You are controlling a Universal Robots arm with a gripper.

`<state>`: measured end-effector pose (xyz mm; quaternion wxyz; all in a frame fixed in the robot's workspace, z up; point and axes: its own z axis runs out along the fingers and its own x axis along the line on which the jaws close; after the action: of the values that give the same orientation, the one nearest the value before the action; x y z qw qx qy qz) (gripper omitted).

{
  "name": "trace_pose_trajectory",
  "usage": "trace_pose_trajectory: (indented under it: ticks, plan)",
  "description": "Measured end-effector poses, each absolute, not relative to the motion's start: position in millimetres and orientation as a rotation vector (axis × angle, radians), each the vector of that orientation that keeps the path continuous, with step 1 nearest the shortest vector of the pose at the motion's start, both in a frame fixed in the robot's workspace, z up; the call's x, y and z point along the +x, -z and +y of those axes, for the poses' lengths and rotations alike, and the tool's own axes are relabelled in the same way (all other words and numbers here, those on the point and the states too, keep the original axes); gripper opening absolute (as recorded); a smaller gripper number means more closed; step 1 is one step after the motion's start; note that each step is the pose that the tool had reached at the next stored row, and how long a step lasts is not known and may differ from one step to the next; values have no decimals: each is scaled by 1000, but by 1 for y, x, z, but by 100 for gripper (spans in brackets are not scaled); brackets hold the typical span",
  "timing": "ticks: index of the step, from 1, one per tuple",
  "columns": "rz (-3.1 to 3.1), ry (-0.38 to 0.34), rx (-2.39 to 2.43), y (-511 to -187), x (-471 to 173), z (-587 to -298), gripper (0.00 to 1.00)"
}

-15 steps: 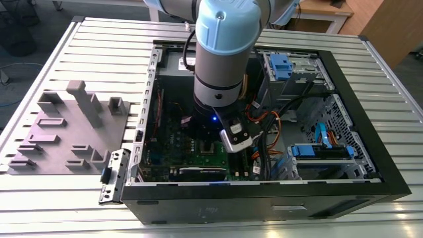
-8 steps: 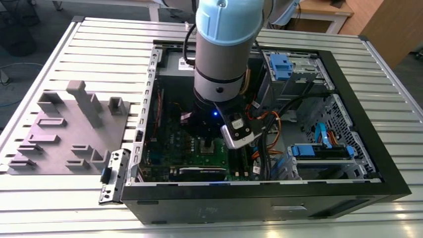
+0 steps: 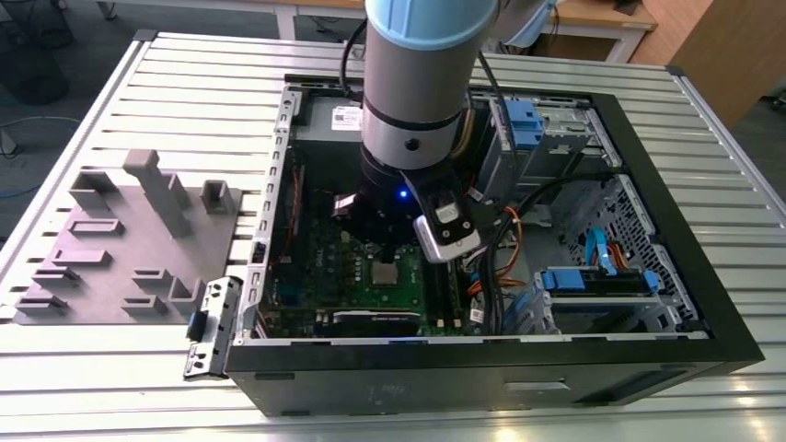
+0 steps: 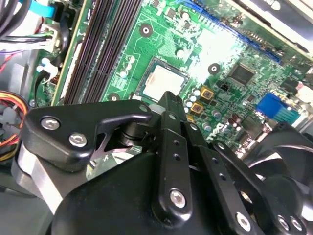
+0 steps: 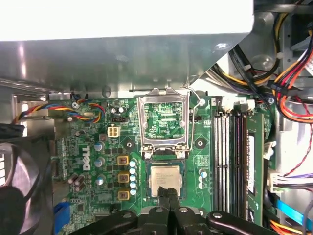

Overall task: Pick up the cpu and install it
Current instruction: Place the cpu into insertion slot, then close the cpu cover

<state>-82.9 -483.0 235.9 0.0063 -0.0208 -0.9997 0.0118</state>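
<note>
Pincer [image 5: 169, 191] pressed together, holding nothing, tips over edge of cpu [image 5: 164, 177] in socket [image 5: 147, 179]

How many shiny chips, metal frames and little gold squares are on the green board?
cpu: 1
open socket frame: 1
gold-topped square parts: 3
Total: 5
</note>
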Motion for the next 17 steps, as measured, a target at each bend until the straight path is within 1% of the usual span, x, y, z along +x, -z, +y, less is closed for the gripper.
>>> trace_pose_trajectory:
  ticks: [17]
  plan:
    - [-3128, -37, -65, -239, -83, -483, 11]
